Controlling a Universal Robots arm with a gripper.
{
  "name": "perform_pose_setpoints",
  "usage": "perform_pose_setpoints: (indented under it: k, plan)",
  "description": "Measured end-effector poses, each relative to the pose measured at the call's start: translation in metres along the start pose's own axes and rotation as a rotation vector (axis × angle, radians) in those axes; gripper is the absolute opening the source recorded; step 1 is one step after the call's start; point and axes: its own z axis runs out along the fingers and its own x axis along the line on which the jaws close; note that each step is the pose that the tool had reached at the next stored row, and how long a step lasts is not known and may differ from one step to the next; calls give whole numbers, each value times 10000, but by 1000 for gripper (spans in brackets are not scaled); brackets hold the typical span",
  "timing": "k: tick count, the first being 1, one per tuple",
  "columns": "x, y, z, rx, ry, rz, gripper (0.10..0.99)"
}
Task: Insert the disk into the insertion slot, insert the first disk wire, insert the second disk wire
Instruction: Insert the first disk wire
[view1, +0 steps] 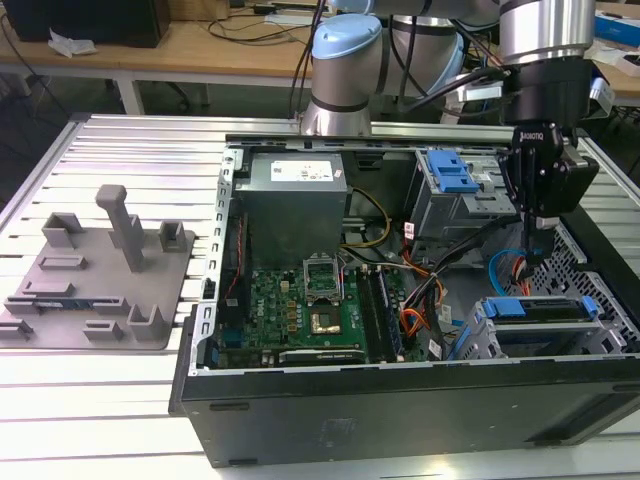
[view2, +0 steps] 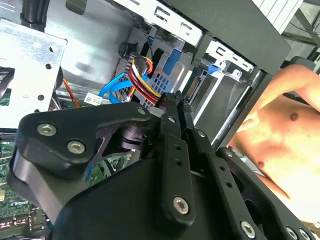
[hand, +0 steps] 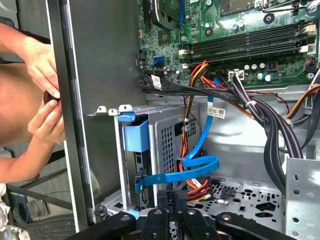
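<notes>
- Disk (view1: 545, 308), in its bright blue carrier, sits inside the insertion slot (view1: 478, 338). This is the corner of the open computer case (view1: 400, 420) closest to the camera, on the exterior view's right.
- In the first wrist view, the carrier's blue end shows at the slot's mouth, with the slot's perforated grey wall right beside it.
- A blue wire (hand: 200, 165) comes from the motherboard side of the case, loops once and reaches the edge of the disk. I cannot tell whether its plug is fully seated.
- The hand (view1: 528, 255) hangs inside the case, pointing down, just above the slot.
- Its fingers (view2: 172, 107) are drawn narrow, pinching the plug end of a coloured wire bundle (view2: 142, 75) of red, yellow and black strands.
- That plug is near the disk's edge, just beside the blue wire.
- A taller grey cage with a blue latch (view1: 455, 172) stands deeper in the case, beyond the slot.
- The green motherboard (view1: 310, 310) lies on the case floor, and the grey power supply (view1: 295, 200) stands at the case's far wall.
- The case rests on a slotted aluminium surface (view1: 90, 400). A grey fixture plate (view1: 95, 275) lies outside the case on the exterior view's left.
- A person's hand (hand: 40, 65) is just outside the case wall nearest the slot.
</notes>
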Motion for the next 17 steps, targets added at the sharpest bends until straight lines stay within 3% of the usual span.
perform_pose_setpoints:
  k: [5,7,8,9,10,12,13,15,17]
  plan:
    - [-1,-3,2,-8,4,-6,165]
    - [-4,-64,10,-324,7,-206,165]
    - [-10,-164,23,-807,-6,-514,165]
    - [-12,-208,29,-1017,-10,-647,165]
    - [-14,-237,33,-1157,-15,-737,165]
    - [-17,-332,47,-1625,-35,-1034,165]
    - [0,-346,60,-1696,-116,-1075,165]
    - [25,-347,78,-1704,-223,-1062,165]
    - [47,-360,97,-1707,-493,-996,165]
